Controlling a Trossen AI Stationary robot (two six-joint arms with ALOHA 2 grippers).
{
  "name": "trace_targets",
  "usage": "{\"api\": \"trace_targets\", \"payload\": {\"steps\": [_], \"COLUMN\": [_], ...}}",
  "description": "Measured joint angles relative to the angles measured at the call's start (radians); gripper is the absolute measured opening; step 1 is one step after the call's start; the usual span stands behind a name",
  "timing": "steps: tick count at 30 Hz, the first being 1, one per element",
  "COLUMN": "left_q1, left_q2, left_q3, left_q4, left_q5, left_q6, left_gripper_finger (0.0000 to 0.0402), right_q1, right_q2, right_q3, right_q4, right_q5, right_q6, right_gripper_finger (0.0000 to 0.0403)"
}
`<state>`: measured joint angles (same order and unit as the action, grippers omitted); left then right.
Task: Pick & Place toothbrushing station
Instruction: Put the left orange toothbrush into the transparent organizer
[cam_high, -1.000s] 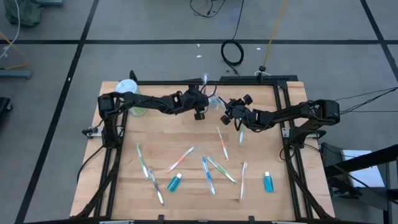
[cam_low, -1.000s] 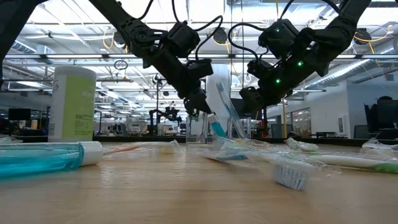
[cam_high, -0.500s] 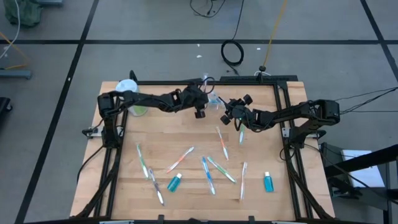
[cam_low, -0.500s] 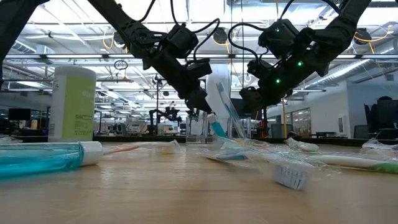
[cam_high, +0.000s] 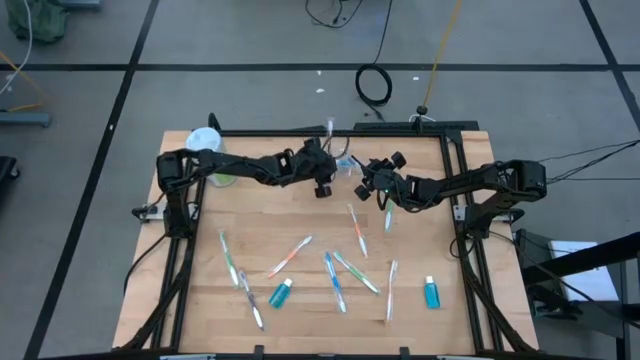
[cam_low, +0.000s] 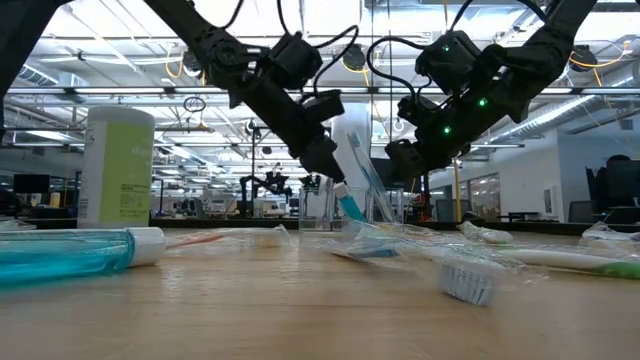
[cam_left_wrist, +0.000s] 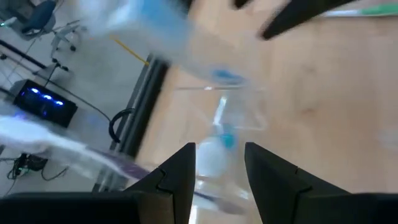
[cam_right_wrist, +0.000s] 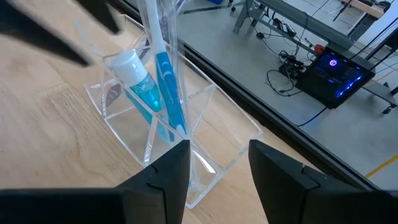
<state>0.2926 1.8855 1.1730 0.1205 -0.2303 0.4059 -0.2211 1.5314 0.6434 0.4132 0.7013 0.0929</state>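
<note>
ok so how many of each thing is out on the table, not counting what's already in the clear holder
toothbrushes: 8
teal tubes: 2
green bottle: 1
total: 11

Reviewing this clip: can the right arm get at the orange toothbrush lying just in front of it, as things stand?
Probably yes. The orange toothbrush lies alone on bare wood close to the right tool, whose fingers are open and empty. The left tool hovers off to the side by the clear holder, not across that path.
</note>
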Motion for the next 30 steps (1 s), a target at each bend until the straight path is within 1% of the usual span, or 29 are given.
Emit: {"api": "trace_targets", "payload": {"steps": [2, 5, 7, 9, 11, 14, 15, 17, 21, 24, 26, 28, 30], "left_q1": [-0.035, -0.089, -0.123, -0.156, -0.190, -0.238, -0.253, -0.284, -0.346, -0.388, -0.412, -0.437, -0.463], "left_q2": [-0.015, -0.055, -0.102, -0.163, -0.232, -0.332, -0.361, -0.416, -0.476, -0.492, -0.491, -0.491, -0.491], "left_q3": [0.000, 0.000, 0.000, 0.000, 0.000, 0.000, 0.000, 0.000, 0.000, -0.030, -0.062, -0.119, -0.193], "left_q4": [-0.017, -0.088, -0.174, -0.265, -0.372, -0.516, -0.567, -0.661, -0.839, -0.876, -0.855, -0.796, -0.677], "left_q5": [-0.041, -0.119, -0.119, -0.057, 0.035, 0.152, 0.175, 0.206, 0.222, 0.222, 0.222, 0.222, 0.222], "left_q6": [0.004, -0.022, -0.071, -0.109, -0.148, -0.216, -0.242, -0.325, -0.529, -0.618, -0.671, -0.724, -0.774], "left_gripper_finger": [0.0145, 0.0145, 0.0145, 0.0145, 0.0145, 0.0145, 0.0145, 0.0145, 0.0145, 0.0145, 0.0145, 0.0145, 0.0145], "right_q1": [0.000, 0.000, 0.000, 0.001, 0.000, -0.007, -0.008, -0.008, -0.001, 0.011, 0.014, 0.014, 0.013], "right_q2": [0.000, 0.000, 0.000, 0.000, 0.000, 0.000, 0.000, 0.000, -0.004, -0.004, -0.004, -0.004, -0.004], "right_q3": [0.000, 0.000, 0.000, 0.001, 0.000, 0.000, 0.000, 0.000, 0.000, 0.000, 0.000, 0.000, 0.000], "right_q4": [-0.001, -0.010, -0.019, -0.042, -0.074, -0.068, -0.060, -0.038, 0.081, 0.174, 0.233, 0.269, 0.273], "right_q5": [0.000, 0.000, -0.001, -0.006, -0.039, -0.081, -0.078, -0.076, -0.078, -0.087, -0.118, -0.162, -0.205], "right_q6": [0.000, 0.000, 0.001, 0.039, 0.081, 0.094, 0.090, 0.034, -0.090, -0.170, -0.211, -0.238, -0.242], "right_gripper_finger": [0.0155, 0.0155, 0.0155, 0.0155, 0.0155, 0.0155, 0.0155, 0.0155, 0.0155, 0.0155, 0.0155, 0.0155, 0.0155]}}
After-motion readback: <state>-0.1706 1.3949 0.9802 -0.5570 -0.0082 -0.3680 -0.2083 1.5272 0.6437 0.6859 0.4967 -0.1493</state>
